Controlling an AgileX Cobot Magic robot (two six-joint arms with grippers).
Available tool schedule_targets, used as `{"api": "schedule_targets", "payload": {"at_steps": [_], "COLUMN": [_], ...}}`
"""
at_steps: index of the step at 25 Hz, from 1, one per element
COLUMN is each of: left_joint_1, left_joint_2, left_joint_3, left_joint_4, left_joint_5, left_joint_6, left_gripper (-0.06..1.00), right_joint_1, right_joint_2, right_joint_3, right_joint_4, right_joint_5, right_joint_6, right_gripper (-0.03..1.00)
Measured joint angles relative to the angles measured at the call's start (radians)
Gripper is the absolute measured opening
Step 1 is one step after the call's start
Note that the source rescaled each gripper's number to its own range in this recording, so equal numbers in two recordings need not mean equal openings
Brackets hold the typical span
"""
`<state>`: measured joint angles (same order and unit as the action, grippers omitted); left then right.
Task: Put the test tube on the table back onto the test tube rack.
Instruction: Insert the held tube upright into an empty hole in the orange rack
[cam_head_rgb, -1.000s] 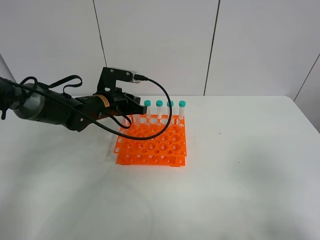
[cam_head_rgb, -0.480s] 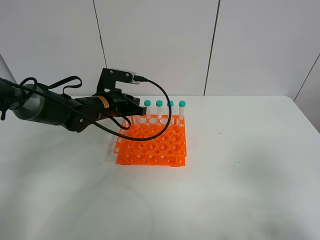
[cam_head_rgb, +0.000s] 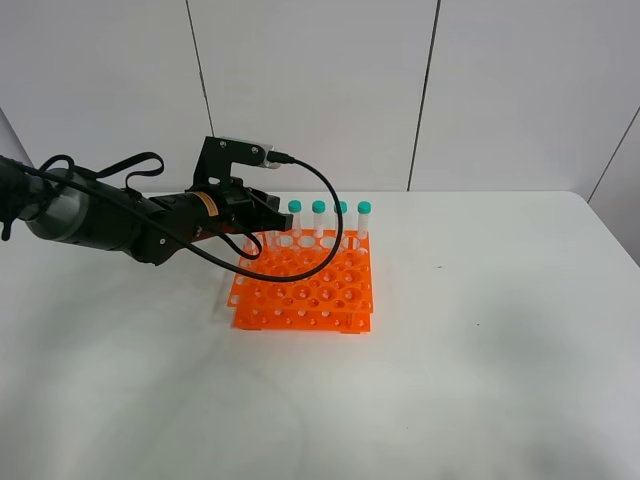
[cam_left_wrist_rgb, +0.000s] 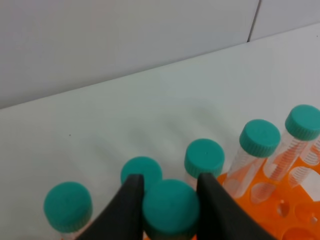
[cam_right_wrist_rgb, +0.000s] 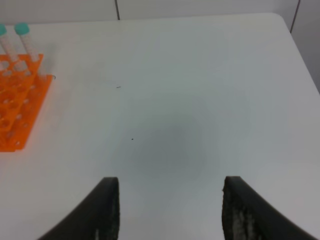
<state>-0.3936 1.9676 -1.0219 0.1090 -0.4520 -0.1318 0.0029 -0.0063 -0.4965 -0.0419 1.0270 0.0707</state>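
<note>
The orange test tube rack (cam_head_rgb: 305, 285) stands on the white table (cam_head_rgb: 480, 330). Several teal-capped tubes (cam_head_rgb: 330, 215) stand upright in its far row. My left gripper (cam_head_rgb: 265, 222) hovers over the rack's far left corner. In the left wrist view it (cam_left_wrist_rgb: 170, 189) is shut on the teal cap of a test tube (cam_left_wrist_rgb: 171, 209), held upright among the other caps (cam_left_wrist_rgb: 204, 156). The held tube's body is hidden below its cap. My right gripper (cam_right_wrist_rgb: 170, 200) is open and empty over bare table, right of the rack (cam_right_wrist_rgb: 15, 115).
White wall panels (cam_head_rgb: 320, 90) rise behind the table's far edge. A black cable (cam_head_rgb: 325, 215) loops from the left wrist over the rack's far side. Bare tabletop lies to the right of the rack and in front of it.
The left gripper has stayed still with the tube in it. Nothing has moved.
</note>
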Motion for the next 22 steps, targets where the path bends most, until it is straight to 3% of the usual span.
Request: {"api": "schedule_targets", "payload": {"at_steps": [22], "left_joint_1": [0.000], "left_joint_2": [0.059], "left_joint_3": [0.016], "left_joint_4": [-0.001], "left_joint_5": [-0.049], "left_joint_6": [0.001], "left_gripper": [0.00], "right_joint_1": [0.000], "right_joint_2": [0.000], "right_joint_3": [0.000], "right_joint_4": [0.000], "right_joint_5": [0.000], "right_joint_6": [0.000], "right_gripper": [0.58]}}
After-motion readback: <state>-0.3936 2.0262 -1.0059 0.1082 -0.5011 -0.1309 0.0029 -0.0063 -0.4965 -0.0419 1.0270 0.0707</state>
